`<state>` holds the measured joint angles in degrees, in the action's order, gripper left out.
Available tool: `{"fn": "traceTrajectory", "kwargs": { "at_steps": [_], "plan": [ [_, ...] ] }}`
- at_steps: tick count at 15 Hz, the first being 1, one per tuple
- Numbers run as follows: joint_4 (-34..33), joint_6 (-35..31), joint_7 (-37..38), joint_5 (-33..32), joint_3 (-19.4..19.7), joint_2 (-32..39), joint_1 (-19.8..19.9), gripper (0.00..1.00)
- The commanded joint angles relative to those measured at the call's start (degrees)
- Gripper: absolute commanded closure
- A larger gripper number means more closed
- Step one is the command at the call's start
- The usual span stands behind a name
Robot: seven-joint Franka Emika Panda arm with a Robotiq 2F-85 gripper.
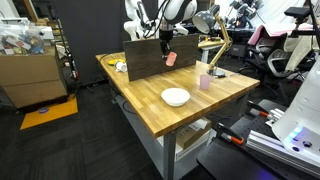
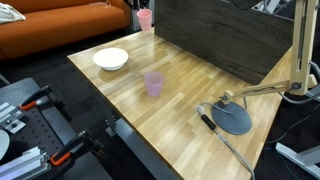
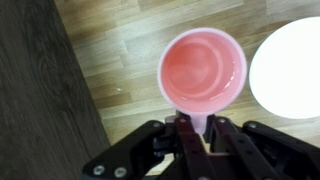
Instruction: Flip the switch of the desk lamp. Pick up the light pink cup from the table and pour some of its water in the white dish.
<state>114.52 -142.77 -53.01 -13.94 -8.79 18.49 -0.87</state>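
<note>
Arm [image 1: 178, 10]: white shells, black joint rings. Gripper [image 3: 200, 125]: matte black, bar linkages, round pivot pins visible. Fingers [image 3: 186, 135]: slim, dark, reddish sheen.

No legible text, labels or numbers anywhere.

Probably a lab or office workspace — wooden worktable [image 1: 140, 95], cardboard boxes [image 1: 30, 75], swivel chairs [image 1: 285, 52], an orange sofa [image 2: 60, 28] nearby.

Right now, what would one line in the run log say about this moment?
end effector: shut on light pink cup handle | cup: held aloft, upright | white dish: beside cup | pour: not yet
</note>
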Motion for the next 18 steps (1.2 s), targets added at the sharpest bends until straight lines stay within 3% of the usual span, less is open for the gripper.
{"fn": "traceTrajectory", "kwargs": {
  "at_steps": [1, 9, 18],
  "plan": [
    [1.16, -0.26, -2.39, 1.39, -0.69, -1.51, -0.3, 0.96],
    [10.8, -1.33, -9.43, 6.83, -5.54, -6.63, -2.0, 0.96],
    [18.09, -3.22, -16.69, 12.68, -7.15, -12.06, -5.18, 0.96]
  ]
}}
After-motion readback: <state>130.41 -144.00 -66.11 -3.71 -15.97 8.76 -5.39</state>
